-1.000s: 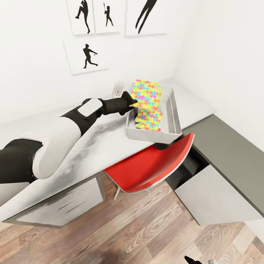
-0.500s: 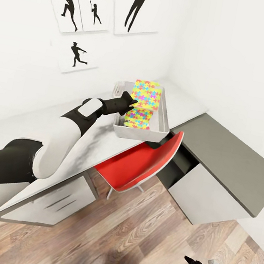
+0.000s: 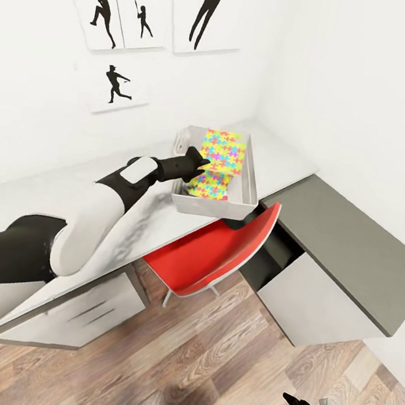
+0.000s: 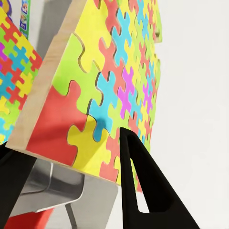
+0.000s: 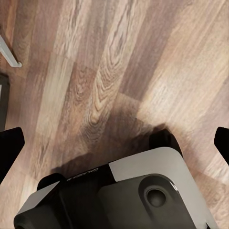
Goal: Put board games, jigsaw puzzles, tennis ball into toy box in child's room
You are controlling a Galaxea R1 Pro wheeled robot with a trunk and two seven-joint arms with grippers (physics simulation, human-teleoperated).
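Left gripper [image 3: 199,160] clamped on a jigsaw puzzle [image 3: 221,151] over the toy box [image 3: 249,190].

Head view: the held puzzle tilts above a second puzzle [image 3: 210,183] lying inside the box, just beyond the jaws; the box sits on the table [image 3: 52,194], a red chair [image 3: 213,254] beneath. The right gripper [image 3: 294,402] hangs low over the wood floor [image 3: 216,356]. Left wrist view: a black finger [image 4: 143,191] presses the puzzle's face. Right wrist view: both fingertips spread wide, empty, above the robot base [image 5: 129,191].
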